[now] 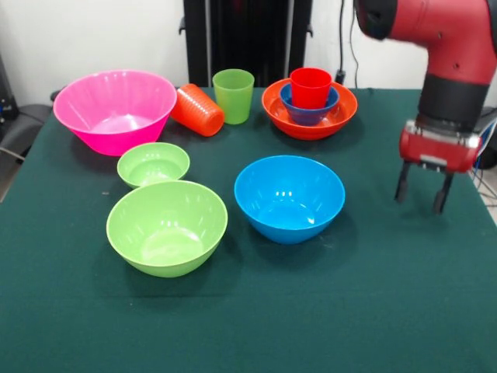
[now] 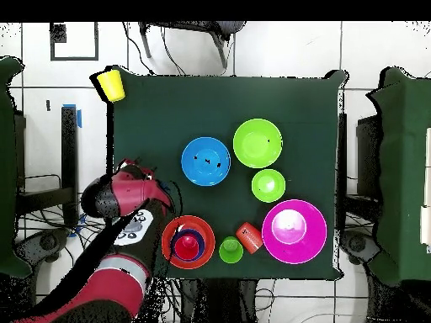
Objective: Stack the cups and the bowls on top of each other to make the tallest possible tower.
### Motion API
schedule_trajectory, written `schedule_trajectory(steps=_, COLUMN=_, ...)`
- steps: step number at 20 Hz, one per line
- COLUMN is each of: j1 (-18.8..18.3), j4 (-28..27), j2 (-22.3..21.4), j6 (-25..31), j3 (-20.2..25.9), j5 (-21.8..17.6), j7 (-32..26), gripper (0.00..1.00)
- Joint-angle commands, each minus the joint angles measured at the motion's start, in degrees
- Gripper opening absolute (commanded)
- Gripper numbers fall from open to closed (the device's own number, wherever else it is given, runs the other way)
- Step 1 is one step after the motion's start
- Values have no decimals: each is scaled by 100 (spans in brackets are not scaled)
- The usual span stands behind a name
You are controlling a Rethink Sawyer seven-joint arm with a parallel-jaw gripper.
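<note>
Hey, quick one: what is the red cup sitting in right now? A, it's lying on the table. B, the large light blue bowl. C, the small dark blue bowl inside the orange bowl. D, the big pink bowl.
C: the red cup stands upright in the small dark blue bowl, which is nested in the orange bowl.

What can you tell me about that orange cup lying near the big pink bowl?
The orange cup is a small ribbed tumbler of glossy plastic, handleless and tapered. It lies tipped on its side on the green table, at the far end, between the pink bowl and the upright light green cup. It seems to touch the pink bowl. Nothing holds it.
</note>
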Motion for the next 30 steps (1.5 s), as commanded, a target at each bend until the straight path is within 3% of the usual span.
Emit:
schedule_trajectory(steps=1, j1=418, j4=-1690, j2=1386, j6=724, j3=-617, j5=745, j7=742, gripper=100)
schedule_trajectory(steps=4, j1=699, j4=-1973, j2=1663, j6=953, j3=-1110, j5=1026, j7=875, gripper=100)
schedule_trajectory(steps=6, j1=739, j4=-2000, j2=1650, j6=1052, j3=-1155, j5=1107, j7=884, gripper=100)
schedule_trajectory(steps=14, j1=1022, j4=-2264, j2=1621, j6=1894, j3=-1738, j5=1108, j7=894, gripper=100)
schedule_trajectory(steps=18, j1=935, j4=-1851, j2=1059, j6=2011, j3=-1521, j5=965, j7=728, gripper=100)
schedule_trajectory(steps=21, j1=647, j4=-1354, j2=357, j6=2100, j3=-1148, j5=763, j7=287, gripper=100)
schedule_trajectory(steps=24, j1=470, j4=-1149, j2=-191, j6=2545, j3=-1047, j5=594, j7=-134, gripper=100)
schedule_trajectory(steps=30, j1=97, j4=-755, j2=-871, j6=2867, j3=-763, j5=373, j7=-640, gripper=100)
